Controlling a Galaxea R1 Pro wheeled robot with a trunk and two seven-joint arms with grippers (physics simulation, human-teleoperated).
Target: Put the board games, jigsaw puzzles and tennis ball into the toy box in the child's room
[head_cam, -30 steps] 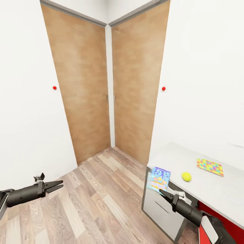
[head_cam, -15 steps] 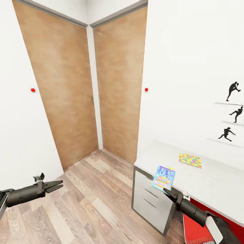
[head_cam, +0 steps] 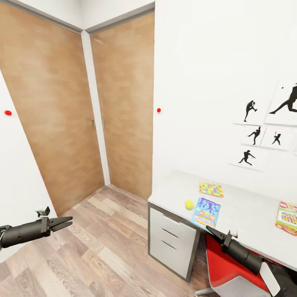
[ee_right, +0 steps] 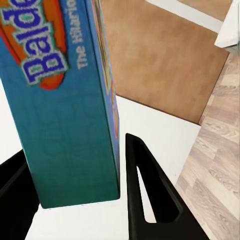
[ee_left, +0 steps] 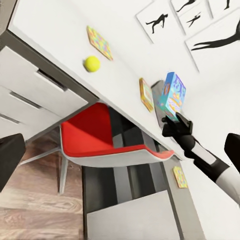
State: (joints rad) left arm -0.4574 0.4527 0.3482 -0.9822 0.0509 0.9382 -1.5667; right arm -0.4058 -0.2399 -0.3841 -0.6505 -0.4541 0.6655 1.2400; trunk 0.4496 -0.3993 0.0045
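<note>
Long pale grey desk [head_cam: 247, 214] against the white wall, set on a grey drawer cabinet [head_cam: 171, 243] at its near end. Lying flat on the top: a jigsaw puzzle [head_cam: 211, 189] nearest the wall, a yellow tennis ball [head_cam: 189, 204] close to the front edge, well apart from a green-white board game [head_cam: 287, 218] with a red band farther along.

Ahead of your right gripper [head_cam: 211, 231], which clamps the blue board game [head_cam: 206, 212], the table [head_cam: 247, 214] lies open past the tennis ball [head_cam: 189, 204] and jigsaw puzzle [head_cam: 211, 189]. Under that arm sits a red chair [head_cam: 225, 268]. Your left gripper [head_cam: 62, 223] hangs over bare floor [head_cam: 103, 247], wall close beside it
</note>
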